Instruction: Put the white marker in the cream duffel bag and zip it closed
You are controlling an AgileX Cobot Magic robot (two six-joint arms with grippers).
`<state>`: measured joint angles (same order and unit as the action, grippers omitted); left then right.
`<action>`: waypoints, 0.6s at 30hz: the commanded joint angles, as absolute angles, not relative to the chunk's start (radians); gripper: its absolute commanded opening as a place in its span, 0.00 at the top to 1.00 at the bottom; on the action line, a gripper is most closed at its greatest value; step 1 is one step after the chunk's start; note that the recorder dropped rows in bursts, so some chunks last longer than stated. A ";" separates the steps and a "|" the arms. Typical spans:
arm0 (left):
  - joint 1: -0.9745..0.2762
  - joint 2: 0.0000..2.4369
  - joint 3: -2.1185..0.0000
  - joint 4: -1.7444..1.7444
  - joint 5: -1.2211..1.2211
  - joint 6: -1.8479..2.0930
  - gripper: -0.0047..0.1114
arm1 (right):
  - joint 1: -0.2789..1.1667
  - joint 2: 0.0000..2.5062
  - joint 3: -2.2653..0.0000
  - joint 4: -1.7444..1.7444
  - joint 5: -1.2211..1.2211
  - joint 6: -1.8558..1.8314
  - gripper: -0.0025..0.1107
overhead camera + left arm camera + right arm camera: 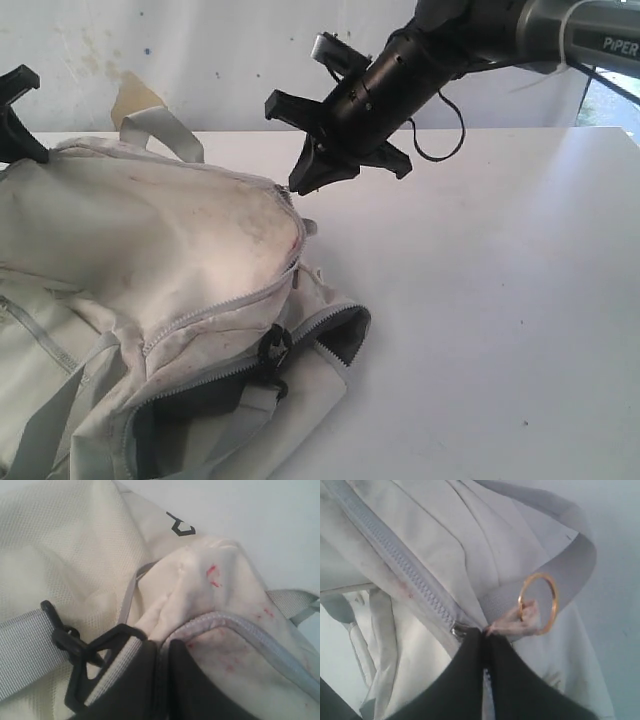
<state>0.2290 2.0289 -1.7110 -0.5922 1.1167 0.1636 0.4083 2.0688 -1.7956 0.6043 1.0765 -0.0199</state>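
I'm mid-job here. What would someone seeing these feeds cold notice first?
The smudged cream duffel bag sprawls over the left of the white table, with a pocket on its near side gaping open. The right gripper is pinched shut at the end of the zipper, beside a gold ring on a grey strap. The left gripper clamps the bag's fabric next to a black buckle.

Cream duffel bag (150,250), partly off-frame

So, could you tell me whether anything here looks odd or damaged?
The cream duffel bag is smudged with small red marks near its zipper, and its lower pocket gapes unzipped, showing dark lining.
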 commanded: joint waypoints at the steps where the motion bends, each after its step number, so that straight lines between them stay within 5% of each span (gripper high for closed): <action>1: 0.286 2.024 -1.718 -0.491 0.981 0.244 0.96 | 0.378 2.052 -1.793 0.511 1.129 -0.077 0.98; 5: 0.286 2.024 -1.718 -0.842 1.040 0.560 0.93 | 0.380 2.052 -1.793 0.906 0.987 -0.325 0.98; 11: 0.286 2.024 -1.718 -0.848 1.051 0.677 0.47 | 0.410 2.054 -1.793 0.979 0.997 -0.389 0.98; 13: 0.286 2.024 -1.718 -0.848 1.046 0.684 0.39 | 0.418 2.058 -1.793 0.979 1.005 -0.389 0.98; 18: 0.278 2.024 -1.718 -0.952 1.141 0.866 0.36 | 0.418 2.073 -1.793 0.977 1.005 -0.389 0.98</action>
